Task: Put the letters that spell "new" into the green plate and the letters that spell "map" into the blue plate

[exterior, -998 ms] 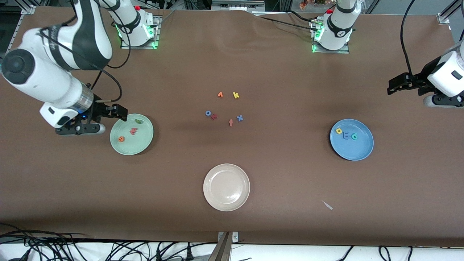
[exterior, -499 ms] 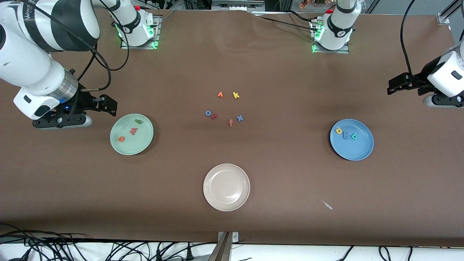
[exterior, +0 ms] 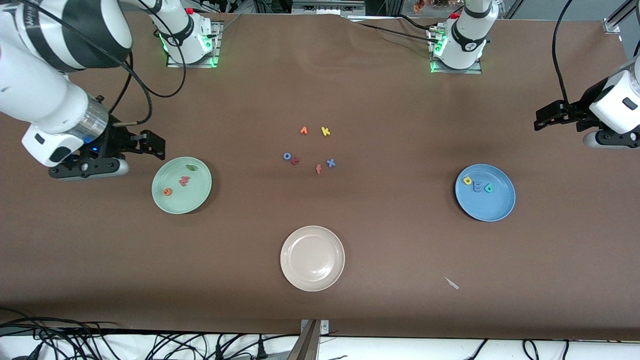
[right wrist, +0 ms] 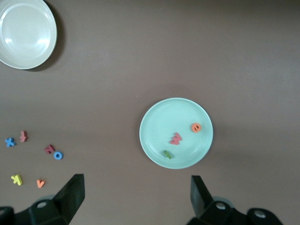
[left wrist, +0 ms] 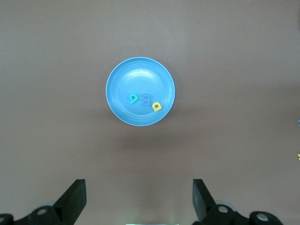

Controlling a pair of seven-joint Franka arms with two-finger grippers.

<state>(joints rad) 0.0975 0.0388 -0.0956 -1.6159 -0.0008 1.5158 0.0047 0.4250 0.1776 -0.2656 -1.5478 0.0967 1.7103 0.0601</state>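
The right arm is cut off at the frame edge, and the left arm shows only its wrist and left claw (exterior: 542,119) at the opposite edge. Both hang above bare tabletop (exterior: 390,250) with their fingers apart and nothing between them. The right claw (exterior: 150,147) hovers just beside the green plate (exterior: 195,200), at the right arm's end of the tabletop. In that plate lie the green n (right wrist: 167,153), the red-pink w (right wrist: 176,138) and the orange e (right wrist: 196,127), all apart from one another. The n is hard to read in the front view.

The blue plate (left wrist: 123,79) sits toward the left arm's end. It holds the teal-green a (left wrist: 133,98), the blue m (left wrist: 146,99) and the yellow p (left wrist: 156,106) in a close row; the m nearly blends into the plate.

Between the two plates, farther from the front camera, six small loose letters (exterior: 310,150) are scattered. A beige plate (exterior: 300,272) sits nearest the front camera, with a small pale scrap (exterior: 451,283) toward the left arm's end of it.

The tabletop is covered in brown matte sheeting, slightly rippled near the arm bases. Tangled black cables (exterior: 100,342) run along its near edge.
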